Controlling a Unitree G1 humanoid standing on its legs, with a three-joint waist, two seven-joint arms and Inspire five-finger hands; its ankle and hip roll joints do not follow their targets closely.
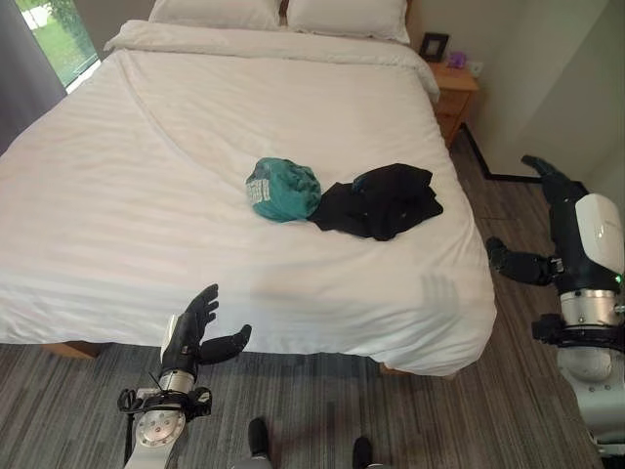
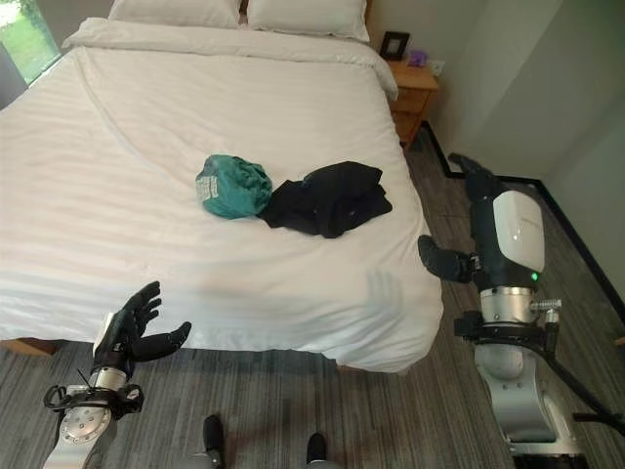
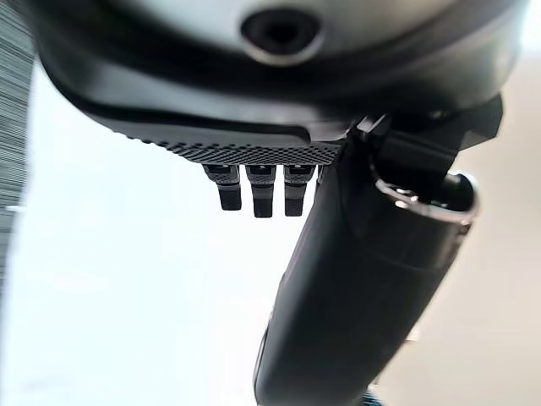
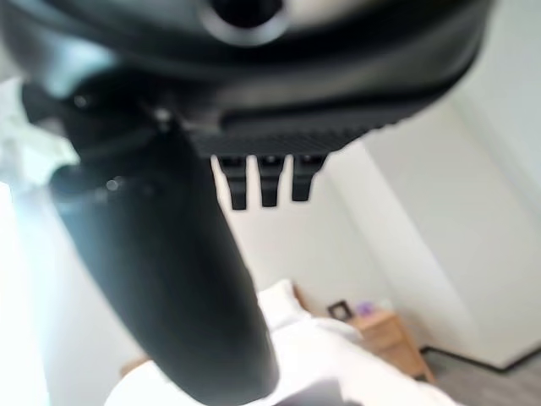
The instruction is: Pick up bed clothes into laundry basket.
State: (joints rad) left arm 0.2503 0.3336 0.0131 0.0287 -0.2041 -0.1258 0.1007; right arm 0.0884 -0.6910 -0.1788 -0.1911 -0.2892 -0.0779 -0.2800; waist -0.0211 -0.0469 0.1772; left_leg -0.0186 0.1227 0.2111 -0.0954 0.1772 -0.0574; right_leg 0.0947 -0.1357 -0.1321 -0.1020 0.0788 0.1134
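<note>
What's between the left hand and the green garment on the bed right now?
Only bare white bedcover. In the left eye view the left hand, open, is at the bed's near edge, and nothing lies on the stretch up to the green garment. The black garment lies beside it, off that line.

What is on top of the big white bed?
On the bed lie a teal garment and a black garment, touching each other, with two white pillows at the far end. What lies beneath the clothes stays hidden.

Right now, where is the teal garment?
The teal garment lies bunched on the white bed, near the middle of the head views, touching the left edge of the black clothes beside it.
</note>
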